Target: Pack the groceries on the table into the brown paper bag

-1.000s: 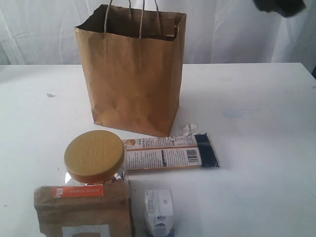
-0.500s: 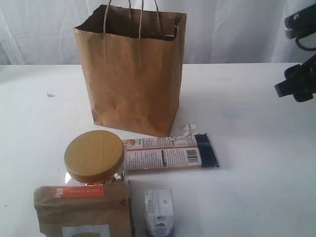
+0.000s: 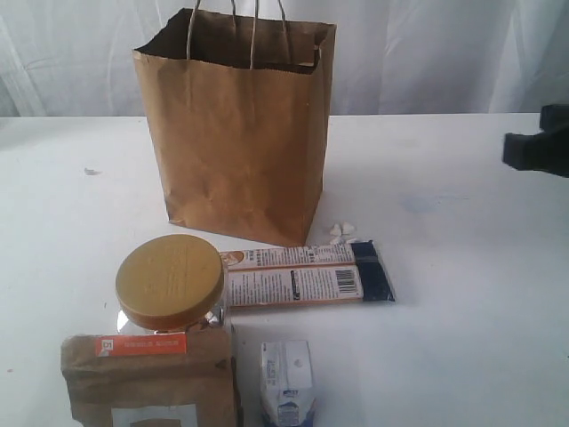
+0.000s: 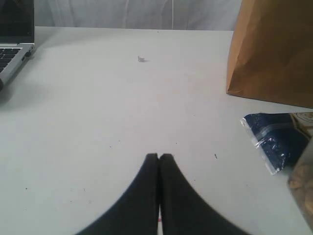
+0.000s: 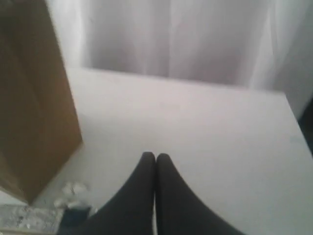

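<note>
Kraft-brown paper bag (image 3: 240, 133) with twisted handles stands upright and open-topped toward the back of the white bench (image 3: 462, 267). In front of it lies a long navy-orange packet (image 3: 307, 276). Nearer the camera are a clear jar (image 3: 171, 283) with a mustard-yellow lid, a brown paper pouch (image 3: 147, 378) and a small white carton (image 3: 287, 382). The black left pincer (image 4: 159, 156) and right pincer (image 5: 155, 155) are both pressed together, holding nothing.

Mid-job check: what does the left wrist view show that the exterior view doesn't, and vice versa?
Only the left wrist view: a laptop and the left gripper, shut and empty. Only the exterior view: the mustard-yellow jar lid, brown pouch, white carton. Both: the brown paper bag, the navy end of the long packet, the white table.
</note>
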`<state>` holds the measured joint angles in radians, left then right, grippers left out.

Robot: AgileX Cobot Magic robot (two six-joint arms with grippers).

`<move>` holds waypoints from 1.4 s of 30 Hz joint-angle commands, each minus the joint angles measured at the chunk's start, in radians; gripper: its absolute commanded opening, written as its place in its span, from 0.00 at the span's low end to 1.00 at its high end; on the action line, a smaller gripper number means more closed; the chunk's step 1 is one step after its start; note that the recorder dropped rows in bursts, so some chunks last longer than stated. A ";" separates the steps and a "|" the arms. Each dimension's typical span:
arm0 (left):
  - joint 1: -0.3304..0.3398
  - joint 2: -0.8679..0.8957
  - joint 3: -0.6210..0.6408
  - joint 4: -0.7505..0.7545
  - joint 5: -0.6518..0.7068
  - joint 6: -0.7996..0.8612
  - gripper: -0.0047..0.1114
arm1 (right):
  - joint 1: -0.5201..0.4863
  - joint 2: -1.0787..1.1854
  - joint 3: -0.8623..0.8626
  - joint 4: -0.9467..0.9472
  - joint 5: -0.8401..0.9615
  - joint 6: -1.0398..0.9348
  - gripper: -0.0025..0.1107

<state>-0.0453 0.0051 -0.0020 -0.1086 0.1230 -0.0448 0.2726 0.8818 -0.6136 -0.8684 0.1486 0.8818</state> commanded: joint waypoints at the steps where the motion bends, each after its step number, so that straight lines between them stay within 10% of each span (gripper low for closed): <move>1: -0.001 -0.005 0.002 -0.006 0.001 -0.001 0.04 | -0.007 -0.258 0.088 -0.097 0.001 0.020 0.02; 22: -0.001 -0.005 0.002 -0.006 0.001 -0.001 0.04 | -0.005 -0.882 0.226 -0.044 0.377 0.238 0.02; 42: -0.001 -0.005 0.002 -0.006 0.002 -0.001 0.04 | -0.004 -0.882 0.492 -0.045 0.325 0.212 0.02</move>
<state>-0.0453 0.0051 -0.0020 -0.1086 0.1230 -0.0448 0.2704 0.0039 -0.1555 -1.0088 0.4816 1.1381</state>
